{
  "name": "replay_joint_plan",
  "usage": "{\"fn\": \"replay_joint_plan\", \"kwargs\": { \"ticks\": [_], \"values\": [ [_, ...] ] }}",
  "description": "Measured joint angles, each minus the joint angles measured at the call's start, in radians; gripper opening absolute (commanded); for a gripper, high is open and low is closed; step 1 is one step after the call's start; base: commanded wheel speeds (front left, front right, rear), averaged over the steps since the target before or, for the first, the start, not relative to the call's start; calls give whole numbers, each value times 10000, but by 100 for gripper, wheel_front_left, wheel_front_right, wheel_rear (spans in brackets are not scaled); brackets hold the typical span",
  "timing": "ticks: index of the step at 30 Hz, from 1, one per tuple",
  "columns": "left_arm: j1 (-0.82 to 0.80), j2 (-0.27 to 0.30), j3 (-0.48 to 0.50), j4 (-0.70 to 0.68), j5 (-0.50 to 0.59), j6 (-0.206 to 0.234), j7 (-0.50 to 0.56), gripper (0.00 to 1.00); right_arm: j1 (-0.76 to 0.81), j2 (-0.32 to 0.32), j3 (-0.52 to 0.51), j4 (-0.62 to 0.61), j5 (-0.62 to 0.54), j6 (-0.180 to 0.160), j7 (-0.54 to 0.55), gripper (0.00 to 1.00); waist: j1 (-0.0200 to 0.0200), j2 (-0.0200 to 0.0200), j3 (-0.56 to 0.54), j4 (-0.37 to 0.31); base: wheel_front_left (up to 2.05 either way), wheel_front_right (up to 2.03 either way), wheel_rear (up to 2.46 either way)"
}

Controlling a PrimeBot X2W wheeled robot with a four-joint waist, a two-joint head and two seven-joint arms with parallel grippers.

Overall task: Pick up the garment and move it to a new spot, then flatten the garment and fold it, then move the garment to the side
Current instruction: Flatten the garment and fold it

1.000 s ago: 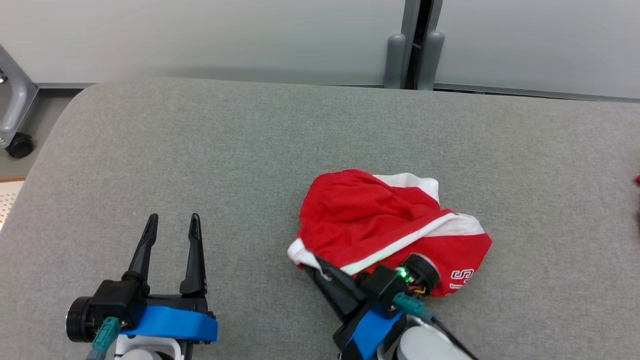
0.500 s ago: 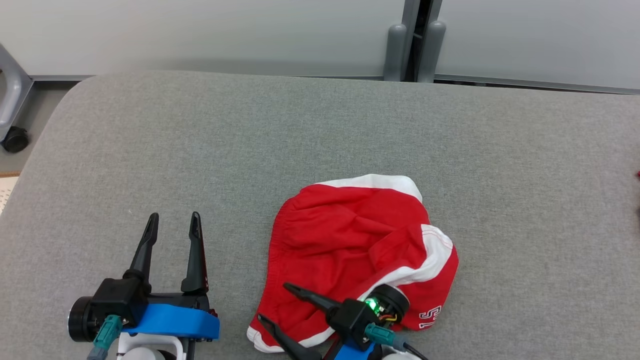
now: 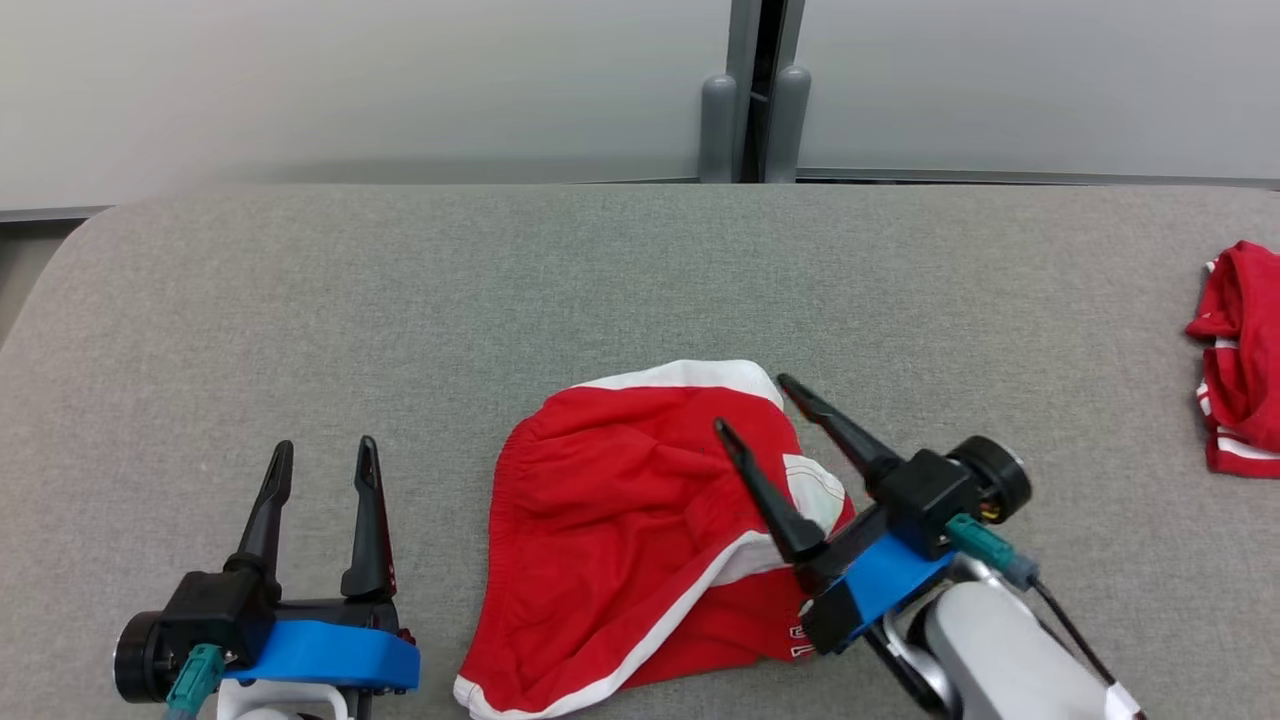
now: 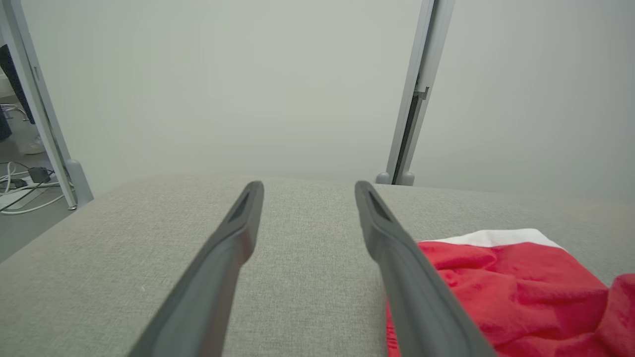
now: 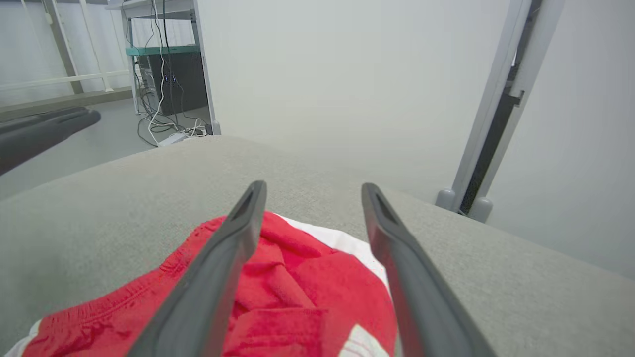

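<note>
A red garment [image 3: 620, 530] with white trim lies crumpled on the grey padded table [image 3: 500, 280], near the front middle. Its folds show in the right wrist view [image 5: 297, 292] and at the lower right of the left wrist view [image 4: 521, 287]. My right gripper [image 3: 750, 405] hangs open above the garment's right part, fingers pointing up-left, with nothing between them [image 5: 312, 191]. My left gripper [image 3: 320, 455] stands open over bare table to the garment's left, holding nothing [image 4: 305, 186].
A second red and white cloth [image 3: 1240, 360] lies at the table's right edge. A grey post [image 3: 755, 120] and pale wall panels stand behind the far edge. Cables and a desk [image 5: 163, 74] sit off the table's left end.
My right gripper opened and let go of the garment, then rose and swung to the right above it. The garment dropped flatter onto the table. The head camera turned right.
</note>
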Motion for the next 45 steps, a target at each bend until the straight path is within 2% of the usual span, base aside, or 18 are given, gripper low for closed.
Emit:
{"fn": "replay_joint_plan", "kwargs": {
  "ticks": [4, 7, 12, 19, 20, 21, 22, 23, 33, 45],
  "values": [
    [19, -2, 17, -44, 12, 0, 0, 100, 254, -445, -786, -504, -198, -2, 673, 100, 0, 0, -2, -198, 0, 0, 0],
    [21, -2, 25, -48, 12, -2, 0, 100, 555, -598, -1005, -832, -127, 0, 1129, 100, 0, 0, 40, -285, 0, 0, 0],
    [3, -2, -40, -44, 8, -17, 0, 100, 934, -757, -974, -974, 192, 0, 1737, 100, 0, 0, 133, -303, 0, 0, 0],
    [-58, 0, -119, -35, -13, -15, 0, 100, 1146, -851, -520, -472, 631, 0, 2502, 100, 0, 0, 301, -171, 0, 0, 0],
    [-58, 0, -117, -33, -19, -15, 0, 100, 1158, -849, -470, -405, 717, 0, 2523, 94, 0, 0, 321, -154, 0, 0, 0],
    [-60, -2, -123, -31, -19, -15, -2, 100, 1158, -857, -401, -332, 767, 0, 2608, 49, 0, 0, 338, -137, 0, 0, 0],
    [-61, -2, -121, -27, -19, 0, 0, 100, 1165, -857, -351, -263, 838, 0, 2679, 15, 0, 0, 355, -124, 0, 0, 0],
    [-61, 0, -117, -23, -23, 12, 0, 100, 1169, -857, -332, -242, 874, 0, 2658, 0, 0, -1, 370, -118, 0, 0, 0],
    [-46, 0, -75, 12, -79, 58, 0, 100, 1382, -677, -1634, -581, 232, 0, 727, 0, 0, 0, 323, -426, 0, 0, 0],
    [174, -2, -94, 50, -184, 69, 0, 100, 4164, -63, -3195, -1645, 194, 0, 221, 0, 0, 0, -15, -1013, 0, 0, 0]
  ]
}}
